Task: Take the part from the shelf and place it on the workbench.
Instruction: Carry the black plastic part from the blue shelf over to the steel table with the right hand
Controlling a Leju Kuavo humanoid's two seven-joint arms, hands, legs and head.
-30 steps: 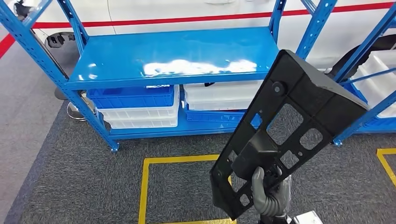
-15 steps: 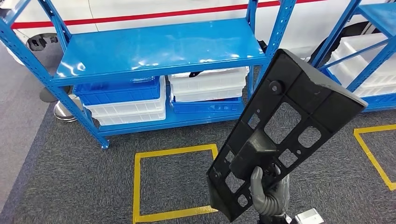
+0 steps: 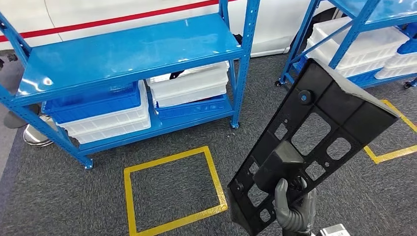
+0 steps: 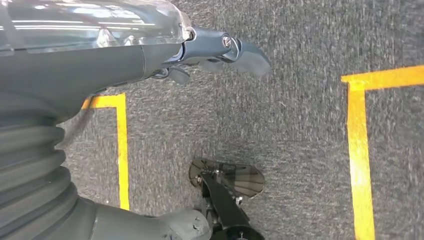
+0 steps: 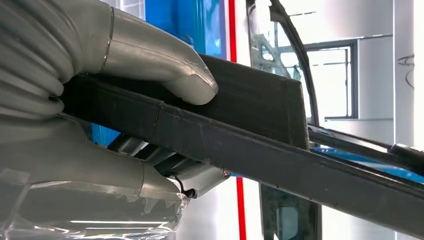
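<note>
At lower right of the head view, the black perforated part [image 3: 314,142] stands tilted, gripped near its lower end by the right hand [image 3: 293,206]. The blue shelf [image 3: 128,54] has slid toward upper left as the camera turned, so the carry is likely underway. The left hand [image 4: 220,50] hangs over grey carpet [image 4: 300,125], fingers loosely curled, holding nothing.

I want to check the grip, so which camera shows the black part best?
The head view: the whole black part shows, with the right hand holding its lower end. The right wrist view shows just its edge close up; the left wrist view looks at floor.
</note>
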